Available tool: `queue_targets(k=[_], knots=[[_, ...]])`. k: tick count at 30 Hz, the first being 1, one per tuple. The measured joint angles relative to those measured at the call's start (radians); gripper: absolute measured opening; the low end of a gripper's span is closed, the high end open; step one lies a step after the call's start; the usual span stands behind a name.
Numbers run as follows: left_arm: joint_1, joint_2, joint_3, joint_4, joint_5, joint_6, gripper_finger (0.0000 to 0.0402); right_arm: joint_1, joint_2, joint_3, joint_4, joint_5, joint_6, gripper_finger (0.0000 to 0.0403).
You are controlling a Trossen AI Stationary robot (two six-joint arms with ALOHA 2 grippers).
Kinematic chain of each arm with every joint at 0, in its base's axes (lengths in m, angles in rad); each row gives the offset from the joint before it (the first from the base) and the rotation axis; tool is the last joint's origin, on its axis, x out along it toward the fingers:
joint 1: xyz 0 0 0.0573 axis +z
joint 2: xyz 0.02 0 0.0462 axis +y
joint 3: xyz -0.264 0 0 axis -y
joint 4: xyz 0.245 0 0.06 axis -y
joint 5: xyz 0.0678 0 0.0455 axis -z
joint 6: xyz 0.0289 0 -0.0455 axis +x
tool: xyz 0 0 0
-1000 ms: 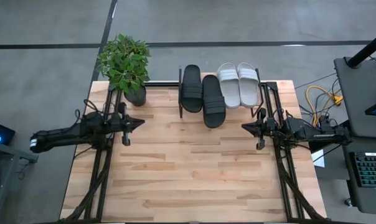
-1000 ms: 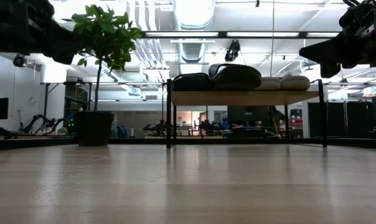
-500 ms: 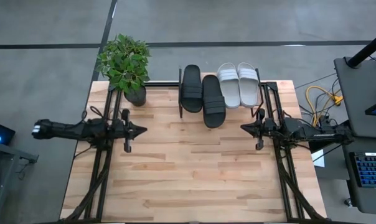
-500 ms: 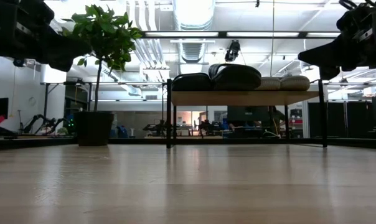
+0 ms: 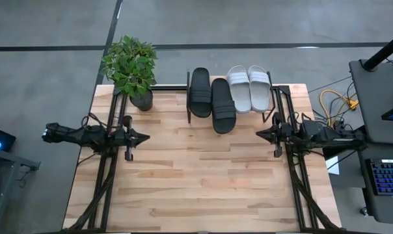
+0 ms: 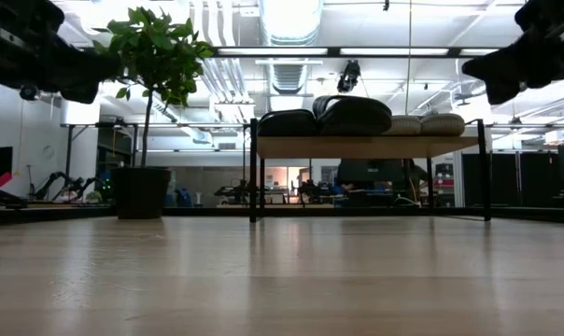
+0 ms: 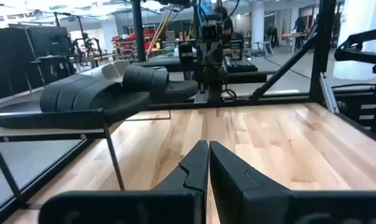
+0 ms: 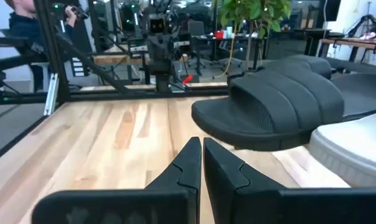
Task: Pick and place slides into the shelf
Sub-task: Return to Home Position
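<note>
Shelf top (image 6: 366,147) obsc. under 4 slides (image 5: 223,104)

We are counting four slides: two black, the left black slide (image 5: 200,91) and the right black slide (image 5: 223,104), and two white, the left white slide (image 5: 239,88) and the right white slide (image 5: 259,86). We are logging one shelf (image 6: 366,147), one potted plant (image 5: 130,64) and one counter (image 5: 196,175). We are seeing two arms, so two hands: left hand (image 5: 146,137), right hand (image 5: 257,134). We are also spotting one person (image 8: 20,25).
</note>
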Motion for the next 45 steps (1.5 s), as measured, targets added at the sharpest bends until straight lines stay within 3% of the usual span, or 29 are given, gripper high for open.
queue_targets(k=[6,12,26,39,45], knots=[[-0.002,0.015,-0.001,0.009,0.014,-0.002,0.0,0.011,0.002,-0.058,0.032,-0.001,0.021,0.0008],[-0.006,-0.005,0.0,0.016,0.068,0.002,0.0,0.011,0.001,-0.143,0.203,-0.06,0.032,0.0008],[-0.006,-0.005,-0.002,0.016,0.137,0.0,0.0,0.011,0.002,-0.145,0.201,-0.063,-0.013,0.0008],[-0.006,0.006,-0.002,0.02,0.137,-0.001,0.0,0.011,0.023,-0.144,0.2,-0.056,-0.018,0.0008],[-0.006,0.003,-0.002,0.029,0.133,-0.003,0.0,0.011,0.025,-0.144,0.206,-0.052,-0.099,0.0008]])
